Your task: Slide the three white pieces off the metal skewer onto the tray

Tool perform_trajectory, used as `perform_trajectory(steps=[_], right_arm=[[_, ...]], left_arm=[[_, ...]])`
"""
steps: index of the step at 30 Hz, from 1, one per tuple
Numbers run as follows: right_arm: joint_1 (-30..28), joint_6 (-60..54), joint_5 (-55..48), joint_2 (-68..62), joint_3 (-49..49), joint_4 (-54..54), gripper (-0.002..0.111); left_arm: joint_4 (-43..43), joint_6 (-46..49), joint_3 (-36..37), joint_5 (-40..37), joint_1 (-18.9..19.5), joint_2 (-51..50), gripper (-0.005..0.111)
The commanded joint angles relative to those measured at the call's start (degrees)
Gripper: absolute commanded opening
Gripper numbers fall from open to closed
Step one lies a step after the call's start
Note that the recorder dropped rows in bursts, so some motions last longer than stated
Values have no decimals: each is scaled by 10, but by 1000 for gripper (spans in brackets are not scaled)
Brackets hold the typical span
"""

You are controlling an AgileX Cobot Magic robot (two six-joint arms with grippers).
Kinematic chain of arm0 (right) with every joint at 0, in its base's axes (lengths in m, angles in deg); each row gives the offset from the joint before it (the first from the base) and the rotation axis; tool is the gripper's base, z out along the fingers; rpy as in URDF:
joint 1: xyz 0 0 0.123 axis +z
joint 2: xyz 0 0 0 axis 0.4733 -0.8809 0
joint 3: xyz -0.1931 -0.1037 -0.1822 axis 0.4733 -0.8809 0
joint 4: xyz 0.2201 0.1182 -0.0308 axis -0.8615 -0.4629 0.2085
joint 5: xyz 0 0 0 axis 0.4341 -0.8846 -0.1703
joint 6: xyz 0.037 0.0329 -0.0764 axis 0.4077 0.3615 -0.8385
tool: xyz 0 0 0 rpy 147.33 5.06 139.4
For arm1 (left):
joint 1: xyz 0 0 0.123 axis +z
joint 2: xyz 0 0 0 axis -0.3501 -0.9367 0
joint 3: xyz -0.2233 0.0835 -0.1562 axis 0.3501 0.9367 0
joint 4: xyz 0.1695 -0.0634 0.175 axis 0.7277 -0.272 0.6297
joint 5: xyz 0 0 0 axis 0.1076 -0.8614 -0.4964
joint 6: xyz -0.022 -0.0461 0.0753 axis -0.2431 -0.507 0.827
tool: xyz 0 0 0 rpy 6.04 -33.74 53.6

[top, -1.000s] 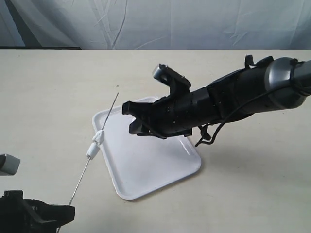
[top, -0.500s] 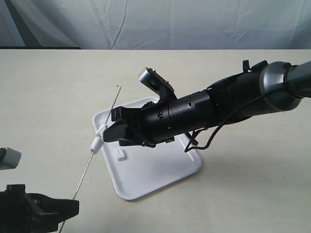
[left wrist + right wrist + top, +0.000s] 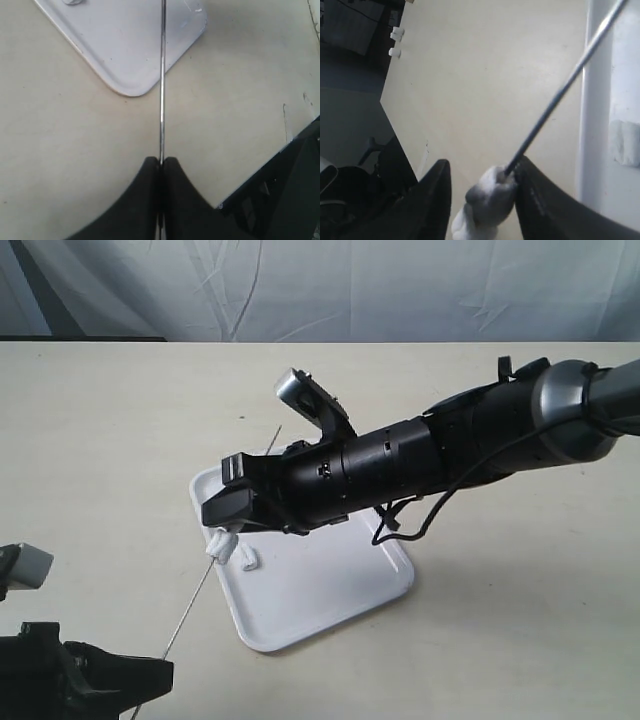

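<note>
We see our left hand [image 3: 161,162] clamped shut on the near end of the metal skewer [image 3: 162,95]. The skewer runs straight out from that hand's fingertips, over the bench [image 3: 60,140] and across a corner of the tray [image 3: 125,55]. Our right hand [image 3: 220,530] reaches across to the skewer with its fingers [image 3: 437,200] spread on either side of the rod, straddling the white pieces [image 3: 489,197] threaded there. One finger touches them and a gap shows at the other. Just below that hand, a loose white piece [image 3: 246,558] lies flat on the tray, near its rim.
</note>
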Motion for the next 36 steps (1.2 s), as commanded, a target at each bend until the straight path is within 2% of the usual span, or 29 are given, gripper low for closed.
perform_trajectory(steps=[1,10,14,16,28,36], right_arm=[[1,-7,-8,6,9,-2,39],[1,-7,-13,6,9,-2,38],[1,-7,-13,6,9,-2,18],[1,-7,-13,6,9,-2,14],[-1,-5,26,8,14,-2,14],[-24,-3,37,14,36,-2,14]], left_arm=[[6,0,-2,-5,-2,-2,0],[6,0,-2,-28,-2,-2,0],[6,0,-2,-26,-2,-2,0],[6,0,-2,-27,-2,-2,0],[30,0,-2,-16,-2,-2,0],[32,0,22,-28,-2,-2,0]])
